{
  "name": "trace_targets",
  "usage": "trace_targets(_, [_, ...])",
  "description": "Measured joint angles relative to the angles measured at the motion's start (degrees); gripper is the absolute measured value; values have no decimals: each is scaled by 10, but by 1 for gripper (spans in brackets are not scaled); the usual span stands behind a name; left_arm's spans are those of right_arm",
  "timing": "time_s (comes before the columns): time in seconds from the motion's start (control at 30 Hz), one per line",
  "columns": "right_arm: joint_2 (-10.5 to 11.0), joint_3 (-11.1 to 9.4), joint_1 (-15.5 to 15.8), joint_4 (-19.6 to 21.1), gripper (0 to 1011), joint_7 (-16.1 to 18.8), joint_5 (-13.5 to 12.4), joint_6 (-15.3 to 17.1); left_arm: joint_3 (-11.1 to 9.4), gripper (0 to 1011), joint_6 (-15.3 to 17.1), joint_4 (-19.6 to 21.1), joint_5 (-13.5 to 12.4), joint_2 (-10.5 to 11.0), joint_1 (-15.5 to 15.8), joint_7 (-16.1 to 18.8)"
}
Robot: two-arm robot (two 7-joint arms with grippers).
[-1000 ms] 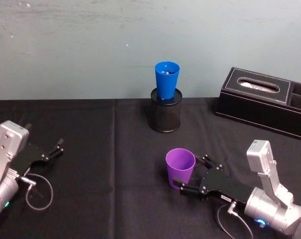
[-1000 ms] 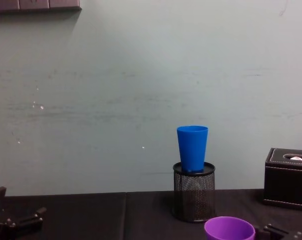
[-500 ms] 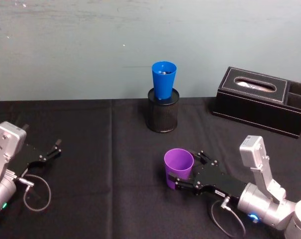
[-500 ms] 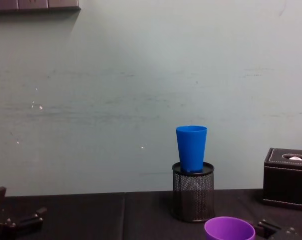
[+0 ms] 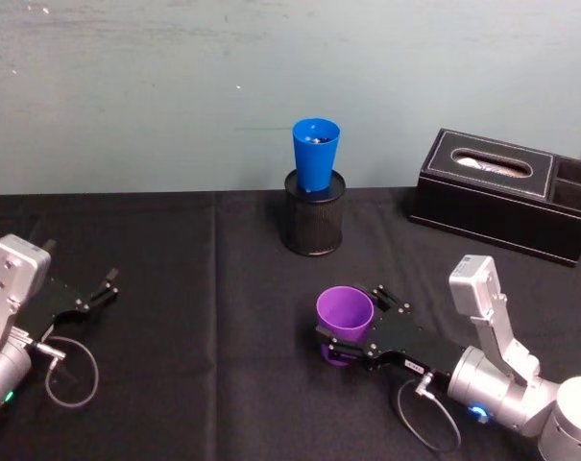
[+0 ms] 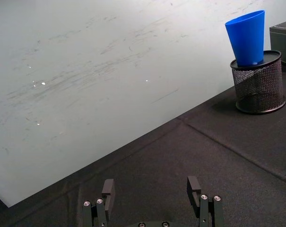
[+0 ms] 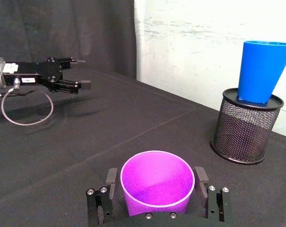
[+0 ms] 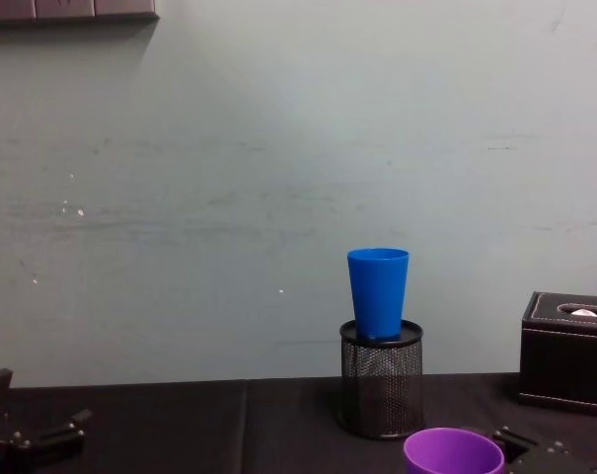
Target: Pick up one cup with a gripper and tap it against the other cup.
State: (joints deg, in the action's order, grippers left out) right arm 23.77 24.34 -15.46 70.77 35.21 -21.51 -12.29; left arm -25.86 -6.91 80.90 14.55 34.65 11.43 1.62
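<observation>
Cable is seen looped on the black-draped surface at the far left, beside the left tool. This tool is parked low with its jaws spread and nothing between them, and no shift in it is noted over the last second. Toward the middle, at the back by the wall, the blue cup is found standing upright on top of a black mesh pen holder. Its base rests on the holder's flat top, and it is untouched. Nearer the robot and slightly to the right, the purple cup is set upright on the surface, well apart from the blue cup. Its place has not been altered.

The change is registered in the right tool. A second ago its fingertips were held just beside the cup, on the robot's side. It has since been advanced so that the cup is now straddled, with one finger just beside each flank of the wall. The jaws are left spread to the cup's width; firm closure cannot be confirmed, and the cup has not been lifted. It is therefore judged that the approach is finished and that closing, lifting and carrying to the blue cup remain to be done.

At the far right a black tissue box is placed. No brand or legible writing is found; a small white label on the right tool cannot be read
</observation>
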Motion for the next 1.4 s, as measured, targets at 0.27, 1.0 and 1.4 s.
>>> trace_targets(0.27, [0, 1, 0, 0, 1003, -2, 2, 0, 0, 1000, 0, 0, 0, 0, 0, 0])
trace_targets(1.0, [1, 0, 1, 0, 1003, 0, 0, 0, 0, 1000, 0, 0, 0, 0, 0, 0])
trace_targets(1.4, [1, 0, 1, 1, 1003, 1, -1, 0, 0, 1000, 0, 0, 0, 0, 0, 0])
